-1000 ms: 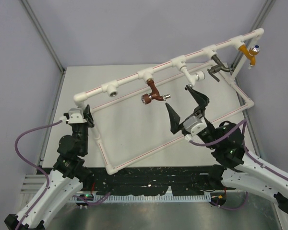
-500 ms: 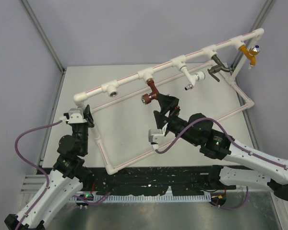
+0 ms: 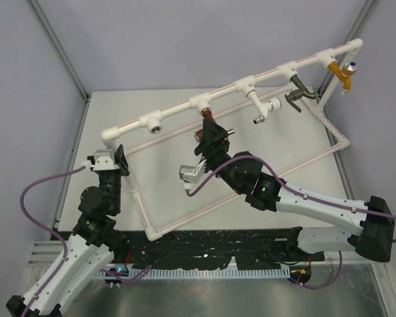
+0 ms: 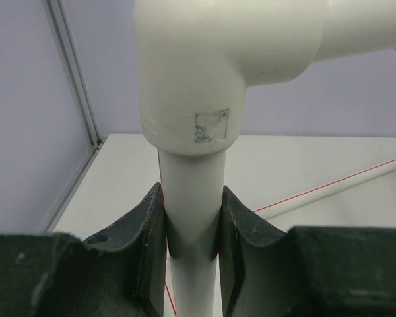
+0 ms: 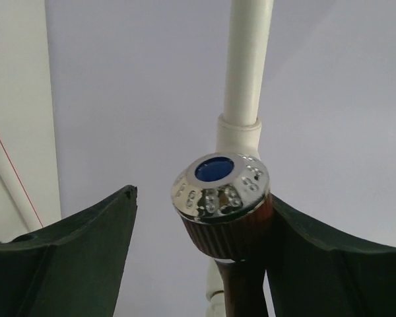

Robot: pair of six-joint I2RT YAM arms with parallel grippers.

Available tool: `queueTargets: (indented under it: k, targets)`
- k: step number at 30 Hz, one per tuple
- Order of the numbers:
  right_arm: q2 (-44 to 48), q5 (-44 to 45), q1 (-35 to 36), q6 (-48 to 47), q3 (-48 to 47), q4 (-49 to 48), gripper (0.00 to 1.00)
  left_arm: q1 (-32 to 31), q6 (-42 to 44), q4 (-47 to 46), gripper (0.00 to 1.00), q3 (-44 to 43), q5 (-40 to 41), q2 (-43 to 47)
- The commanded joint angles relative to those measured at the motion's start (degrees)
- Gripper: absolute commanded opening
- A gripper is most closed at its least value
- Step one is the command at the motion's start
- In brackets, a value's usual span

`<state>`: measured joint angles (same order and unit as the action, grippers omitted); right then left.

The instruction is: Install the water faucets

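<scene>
Top external view. Item: water faucet (image 3: pixel 207 123), one piece, small, reddish-brown metal. It hangs below a white tee (image 3: pixel 200 101) on the upper rail of the pipe frame (image 3: pixel 177 110), which stands on the table (image 3: pixel 165 168). The neck at the tee is brass-coloured, and a pale metal end (image 3: pixel 228 133) points right. The lower part is hidden by the right gripper (image 3: pixel 208 141), which sits directly at it.

Right wrist view. Faucet knob (image 5: pixel 221 187): round, with a dimpled chrome cap, a blue disc at its centre and a dark red-brown skirt beneath. The body continues downward in the same copper tone. A white pipe and socket rise behind it. The right gripper (image 5: pixel 204 198) has its jaws spread with the knob between them. One finger (image 5: pixel 330 264) is close against the knob's side, though contact is not certain. The other finger (image 5: pixel 86 257) stands apart.

Left wrist view. The left gripper (image 4: pixel 191 221) has its jaws pinching the frame's upright white post (image 4: pixel 191 185), just below an elbow fitting (image 4: pixel 211 59).

Also on the rail, farther right: dark bronze-grey tap (image 3: pixel 297 99), orange tap (image 3: pixel 342 71).
</scene>
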<state>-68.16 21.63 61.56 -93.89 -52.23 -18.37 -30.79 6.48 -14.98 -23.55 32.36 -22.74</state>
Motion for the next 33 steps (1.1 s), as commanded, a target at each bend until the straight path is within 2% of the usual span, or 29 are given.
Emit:
queueTargets:
  k: [1,2,7,9,10,11,12,13,14,15,16,18,19,22,24,25,26,27,28,29,31,32,33]
  targets:
    - [-0.74,2.37,-0.56,6.50,-1.92,-9.65,0.71,-0.94,0.29,2.77,0.00,-0.09,-4.24,0.24]
    - [-0.83,2.11,-0.56,10.18,-1.57,-10.62,0.63,-0.94,0.29,2.77,0.00,0.00,-4.23,0.24]
    - [-0.66,1.49,-0.56,31.10,-0.86,-19.32,0.41,-0.94,0.29,2.77,0.00,-0.09,-4.32,0.33]
    - [0.13,0.79,-1.00,49.40,-0.77,-23.71,0.29,-0.94,0.37,2.77,0.00,-0.09,-4.23,0.42]
    - [0.48,0.78,-1.18,54.20,-0.68,-26.60,0.21,-0.94,0.37,2.77,0.00,-0.09,-4.15,0.33]
    - [0.83,1.48,-1.88,65.30,-0.60,-28.28,0.17,-0.94,0.37,2.77,0.00,-0.09,-4.15,0.50]
    - [1.01,2.71,-2.40,70.63,-0.07,-32.21,0.11,-0.94,0.29,2.77,0.00,-0.09,-4.15,0.42]
    - [1.19,5.24,-3.37,82.52,0.28,-33.99,0.06,-0.94,0.37,2.77,0.00,-0.09,-4.15,0.59]
    - [1.28,6.66,-3.90,89.25,1.41,-37.58,0.05,-0.94,0.37,2.77,0.00,-0.09,-4.23,0.51]
    - [1.36,10.41,-5.12,100.63,2.38,-40.14,0.05,-0.94,0.37,2.77,0.00,0.00,-4.15,0.68]
    - [1.63,14.11,-5.57,107.61,3.00,-40.43,0.05,-0.94,0.46,2.77,0.00,-0.09,-4.15,0.77]
    - [1.80,19.38,-6.62,127.98,3.62,-38.94,0.05,-0.94,0.55,2.77,0.00,-0.09,-4.06,0.94]
    - [1.80,20.72,-6.72,132.95,4.06,-37.54,0.05,-0.94,0.55,2.77,0.00,-0.09,-3.97,0.95]
    - [2.15,28.44,-6.89,156.46,5.20,-33.76,0.08,-0.94,0.55,2.77,0.00,-0.09,-4.15,1.03]
    - [2.77,31.01,-7.07,167.73,5.47,-29.37,0.13,-0.94,0.46,2.77,0.00,-0.09,-4.15,1.12]
    - [2.94,31.37,-7.24,169.63,4.95,-26.74,0.15,-0.94,0.55,2.77,0.00,0.00,-4.15,1.21]
    - [3.12,31.98,-7.16,173.04,4.68,-25.85,0.23,-0.94,0.55,2.77,0.00,0.00,-4.06,1.21]
    - [3.12,32.16,-7.24,173.68,4.77,-26.10,0.27,-0.86,0.55,2.77,0.00,0.00,-4.06,1.12]
    - [3.30,32.77,-7.33,172.56,4.94,-26.88,0.37,-0.86,0.55,2.77,0.00,0.00,-3.88,1.21]
    - [3.12,32.78,-7.33,170.63,5.12,-28.98,0.44,-0.94,0.64,2.77,0.00,0.00,-3.97,1.21]
    - [3.47,32.52,-7.51,164.84,6.25,-32.84,0.60,-0.94,0.64,2.77,0.00,0.00,-3.97,1.30]
    - [3.56,31.47,-7.68,158.98,6.78,-34.96,0.71,-0.94,0.64,2.77,0.00,0.00,-3.97,1.30]
    - [3.65,30.50,-7.77,156.49,7.92,-38.89,0.75,-0.94,0.64,2.77,0.00,0.00,-3.88,1.30]
